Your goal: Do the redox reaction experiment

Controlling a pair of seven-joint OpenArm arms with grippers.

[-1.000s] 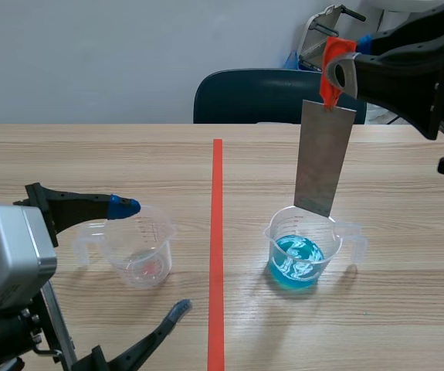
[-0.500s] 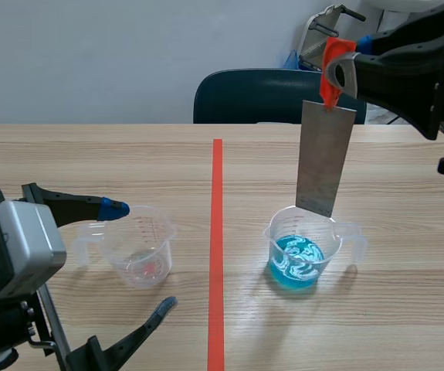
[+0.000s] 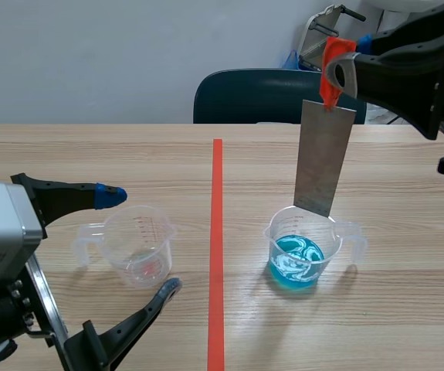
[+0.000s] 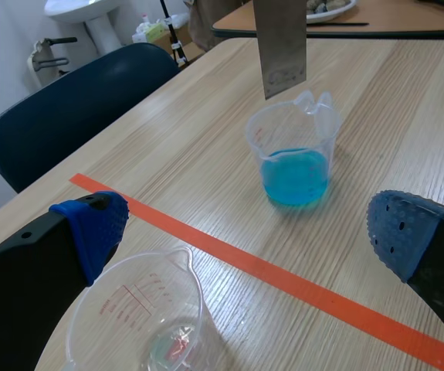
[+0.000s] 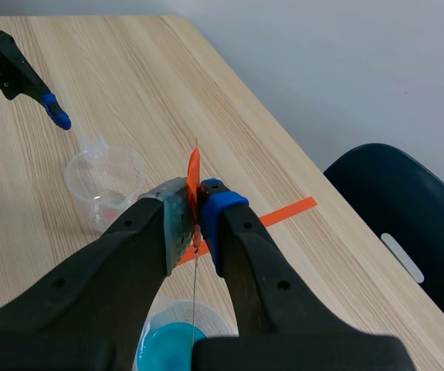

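The right gripper hangs raised over the right half of the table, its two fingers pinched tight on the orange-red tab at the top of a metal plate. The right wrist view shows the tab squeezed between the pads. The left gripper sits low on the left side with its fingers spread wide and holding nothing. One blue pad stands beyond the clear cup and the other on the near side of it, and I cannot tell whether either pad touches it. The wooden table is split by an orange-red tape line running away from the robot, and a dark blue chair stands behind its far edge. The grey plate hangs upright, slightly tilted, directly over the cup of blue liquid, which sits right of the tape line. The plate's lower edge is about level with the cup's rim and above the liquid. The clear cup, left of the line and well apart from the blue one, has red markings on its wall and a handle turned away from the tape.
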